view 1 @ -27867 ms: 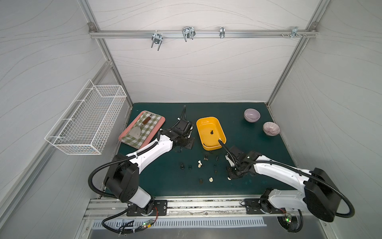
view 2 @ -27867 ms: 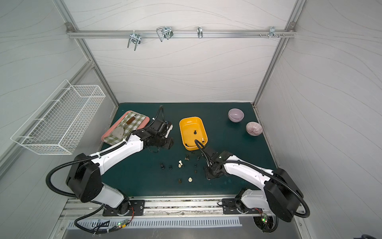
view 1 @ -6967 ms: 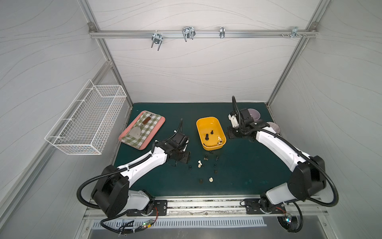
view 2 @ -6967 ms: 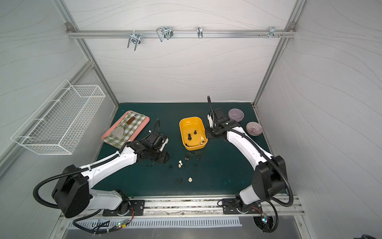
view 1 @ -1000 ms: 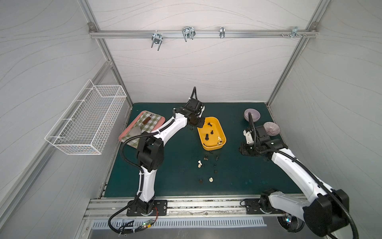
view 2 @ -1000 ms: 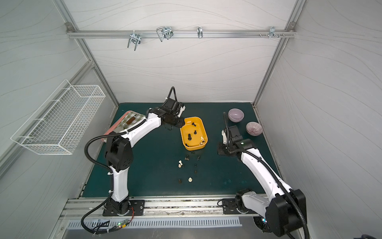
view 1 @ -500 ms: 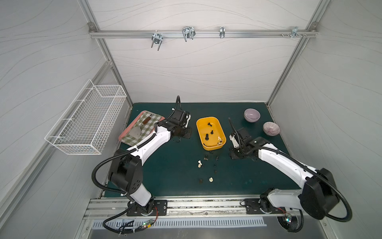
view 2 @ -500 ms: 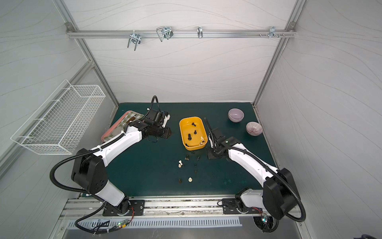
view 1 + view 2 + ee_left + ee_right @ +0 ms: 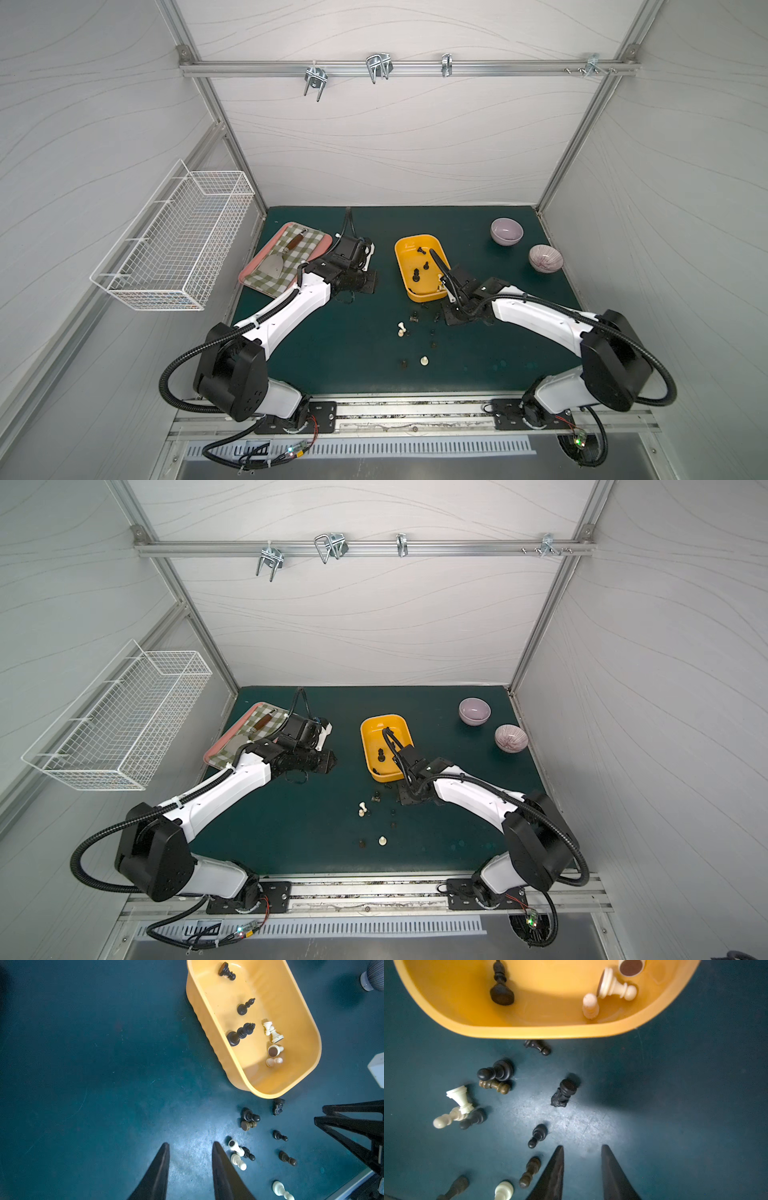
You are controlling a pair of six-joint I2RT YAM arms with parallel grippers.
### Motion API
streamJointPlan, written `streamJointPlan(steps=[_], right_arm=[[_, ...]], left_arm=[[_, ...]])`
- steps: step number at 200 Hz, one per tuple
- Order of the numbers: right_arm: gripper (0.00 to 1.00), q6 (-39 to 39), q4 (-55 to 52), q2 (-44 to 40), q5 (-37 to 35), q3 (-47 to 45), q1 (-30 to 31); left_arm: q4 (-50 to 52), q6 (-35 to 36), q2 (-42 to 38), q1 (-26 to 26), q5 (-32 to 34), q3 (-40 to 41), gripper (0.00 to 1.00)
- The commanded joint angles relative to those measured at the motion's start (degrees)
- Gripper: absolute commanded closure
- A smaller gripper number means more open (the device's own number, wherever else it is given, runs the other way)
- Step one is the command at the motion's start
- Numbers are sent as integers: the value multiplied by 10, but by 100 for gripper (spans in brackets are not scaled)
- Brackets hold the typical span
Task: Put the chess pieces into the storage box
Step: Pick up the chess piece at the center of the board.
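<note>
The yellow storage box [image 9: 415, 237] [image 9: 384, 717] sits mid-table and holds several chess pieces, black [image 9: 241, 1033] and cream-white [image 9: 273, 1031]. More chess pieces lie scattered on the green mat in front of it, among them a black knight [image 9: 563, 1093], a black pawn [image 9: 537, 1135] and white ones [image 9: 401, 328] [image 9: 236, 1153]. My right gripper [image 9: 449, 316] [image 9: 582, 1146] hovers open and empty over the mat by the box's near end [image 9: 539, 1031], with a dark pawn [image 9: 529, 1172] beside one finger. My left gripper [image 9: 368, 283] [image 9: 190, 1144] is open and empty, left of the box.
A pink tray with checked cloth and a spatula [image 9: 286, 257] lies at the back left, under the left arm. Two bowls [image 9: 506, 230] [image 9: 545, 258] stand at the back right. A white wire basket [image 9: 174, 241] hangs on the left wall.
The left arm has drawn back from the box's far side to the mat left of it. The right arm has swung in from the right to the pieces by the box's near end.
</note>
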State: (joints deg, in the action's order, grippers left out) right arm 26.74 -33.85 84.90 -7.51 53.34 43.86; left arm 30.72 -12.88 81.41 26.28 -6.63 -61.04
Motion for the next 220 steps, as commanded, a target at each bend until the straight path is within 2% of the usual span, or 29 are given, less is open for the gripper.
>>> streamJointPlan(steps=[1, 95, 220], right_arm=[[66, 24, 21, 23, -30, 19, 15], [65, 44, 52, 122, -57, 55, 41], [67, 44, 60, 147, -66, 43, 38]], left_arm=[[-21, -13, -21, -2, 6, 10, 64], [-17, -21, -39, -2, 4, 39, 64], [-13, -23, -37, -2, 1, 41, 63]])
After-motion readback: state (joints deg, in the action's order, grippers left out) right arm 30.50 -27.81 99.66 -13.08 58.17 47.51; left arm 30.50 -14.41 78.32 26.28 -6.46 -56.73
